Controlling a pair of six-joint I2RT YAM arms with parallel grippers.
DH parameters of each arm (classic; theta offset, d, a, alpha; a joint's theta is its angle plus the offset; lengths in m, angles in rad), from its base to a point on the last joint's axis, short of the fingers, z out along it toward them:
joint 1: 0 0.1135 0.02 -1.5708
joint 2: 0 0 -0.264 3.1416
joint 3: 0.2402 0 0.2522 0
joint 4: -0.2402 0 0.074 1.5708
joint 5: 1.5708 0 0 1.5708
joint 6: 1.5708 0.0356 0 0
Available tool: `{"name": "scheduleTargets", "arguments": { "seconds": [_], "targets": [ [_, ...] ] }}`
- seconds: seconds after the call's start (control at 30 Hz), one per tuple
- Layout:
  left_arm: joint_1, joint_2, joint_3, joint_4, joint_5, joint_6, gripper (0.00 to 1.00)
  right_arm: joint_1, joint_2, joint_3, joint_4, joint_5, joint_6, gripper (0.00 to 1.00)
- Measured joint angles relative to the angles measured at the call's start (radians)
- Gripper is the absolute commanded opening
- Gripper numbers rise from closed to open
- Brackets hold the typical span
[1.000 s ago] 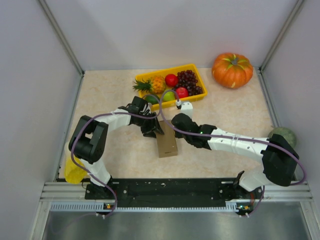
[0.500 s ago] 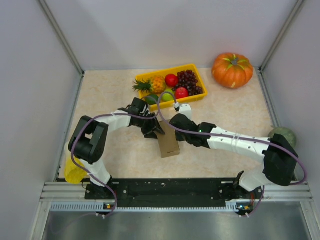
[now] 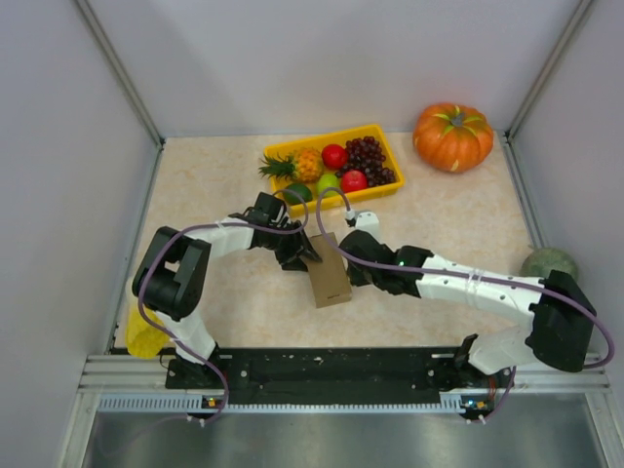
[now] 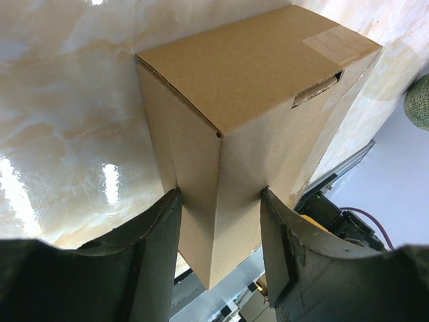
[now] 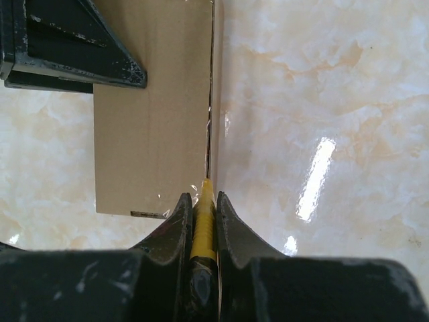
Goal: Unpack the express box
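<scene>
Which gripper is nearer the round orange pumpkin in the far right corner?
Right. The right gripper, pinching a thin yellow tool at the plain brown cardboard box's right edge, sits on the round orange pumpkin's side; the left gripper clamps the box's left, farther off.

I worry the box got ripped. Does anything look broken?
No rip shows. The express box has a small gap beside its tape. The left gripper clamps it; the right gripper holds a yellow tool at its seam.
</scene>
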Motion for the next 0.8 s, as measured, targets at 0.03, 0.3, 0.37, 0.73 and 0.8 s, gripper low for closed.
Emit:
{"name": "scheduleTargets", "arguments": {
  "seconds": [0.03,0.3,0.37,0.73,0.8],
  "targets": [
    [0.0,-0.002,-0.002,0.003,0.0,0.0,0.14,0.0,-0.006,-0.002,-0.003,-0.004,0.001,0.0],
    [0.001,-0.01,-0.013,0.015,-0.005,-0.001,0.15,0.011,-0.039,-0.021,-0.01,-0.015,0.009,0.0],
    [0.0,-0.013,-0.013,0.014,-0.01,0.0,0.15,0.012,-0.051,-0.034,-0.005,-0.02,0.015,0.0],
    [0.0,-0.013,-0.013,0.012,-0.014,-0.001,0.15,0.024,-0.094,-0.055,-0.019,-0.029,0.034,0.0],
    [0.0,-0.013,-0.013,0.01,-0.014,-0.001,0.15,0.038,-0.094,-0.055,-0.019,-0.013,0.033,0.0]
  ]
}}
